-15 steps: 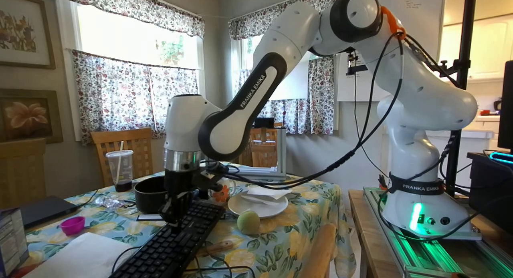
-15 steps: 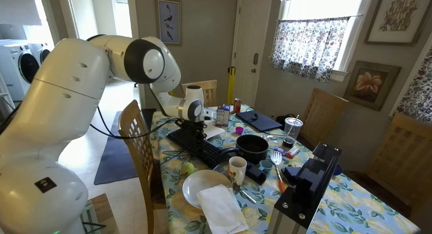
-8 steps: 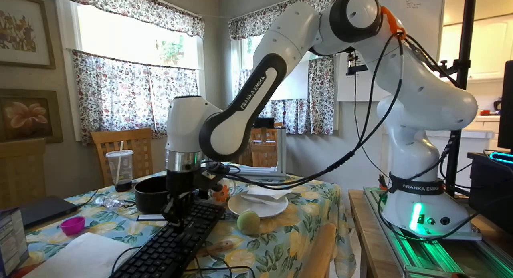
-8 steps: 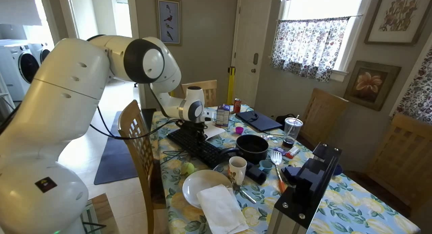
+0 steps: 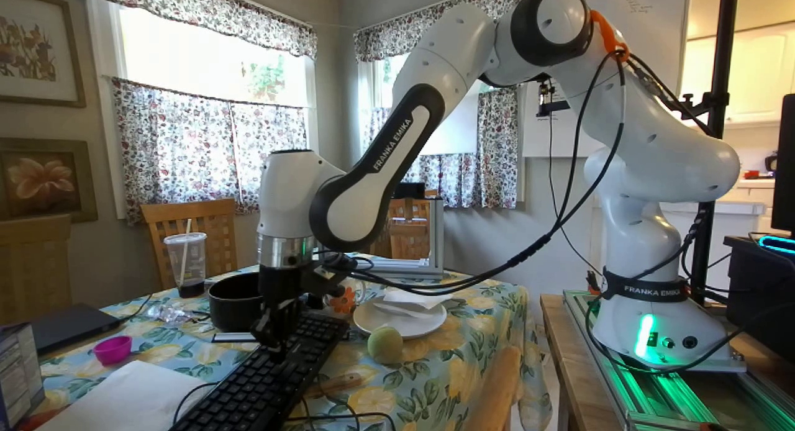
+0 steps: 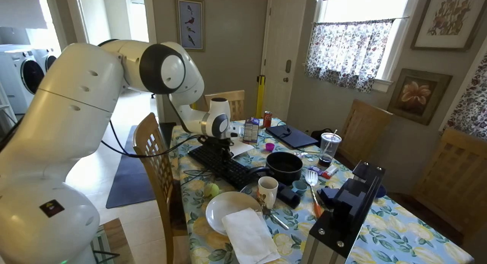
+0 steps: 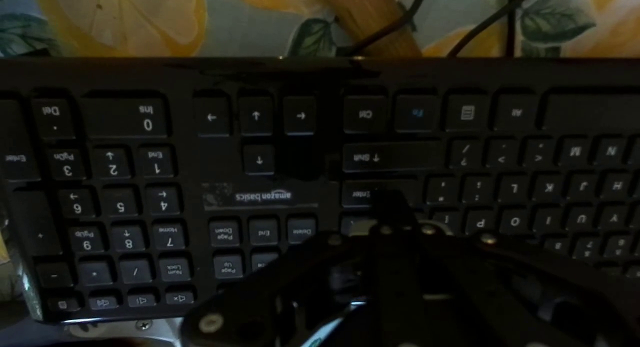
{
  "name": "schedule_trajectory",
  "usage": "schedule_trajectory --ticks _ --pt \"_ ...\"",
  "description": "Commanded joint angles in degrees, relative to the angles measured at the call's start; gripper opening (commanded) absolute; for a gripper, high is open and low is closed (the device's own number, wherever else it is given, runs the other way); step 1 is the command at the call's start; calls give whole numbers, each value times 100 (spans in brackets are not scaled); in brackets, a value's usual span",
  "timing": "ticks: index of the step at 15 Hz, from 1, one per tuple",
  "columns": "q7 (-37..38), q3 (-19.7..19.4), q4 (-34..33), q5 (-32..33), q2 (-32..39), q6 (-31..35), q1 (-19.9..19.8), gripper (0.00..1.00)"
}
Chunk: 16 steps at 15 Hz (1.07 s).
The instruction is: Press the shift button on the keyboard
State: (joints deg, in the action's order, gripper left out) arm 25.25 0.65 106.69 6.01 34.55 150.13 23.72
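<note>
Wrist view: our closed pincer (image 7: 392,199) seems over the Enter key (image 7: 357,193), so descending could miss the Shift key (image 7: 392,157) ahead.

In an exterior view I log a cloth-covered table (image 6: 411,233). Left edge: wooden chair (image 6: 153,161) just beside it; farther out, bluish mat (image 6: 131,176) on pale floor tiles (image 6: 141,223). Far edge: second chair (image 6: 237,102) behind; pale door (image 6: 276,62) past the far right corner. Past the right edge: two more chairs (image 6: 366,122); I note greyish wall (image 6: 326,99), floral curtain (image 6: 348,51), window (image 6: 365,7) glaring white.
</note>
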Motion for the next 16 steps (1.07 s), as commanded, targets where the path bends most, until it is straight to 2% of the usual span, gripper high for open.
schedule_trajectory --ticks 1,10,14,16 --pt "145 -81 90 74 17 69 91 0" --pt "-20 -34 130 48 79 218 27 0" --pt "-266 150 116 -97 84 145 -124 0" --pt "-529 375 104 -289 96 64 -303 0"
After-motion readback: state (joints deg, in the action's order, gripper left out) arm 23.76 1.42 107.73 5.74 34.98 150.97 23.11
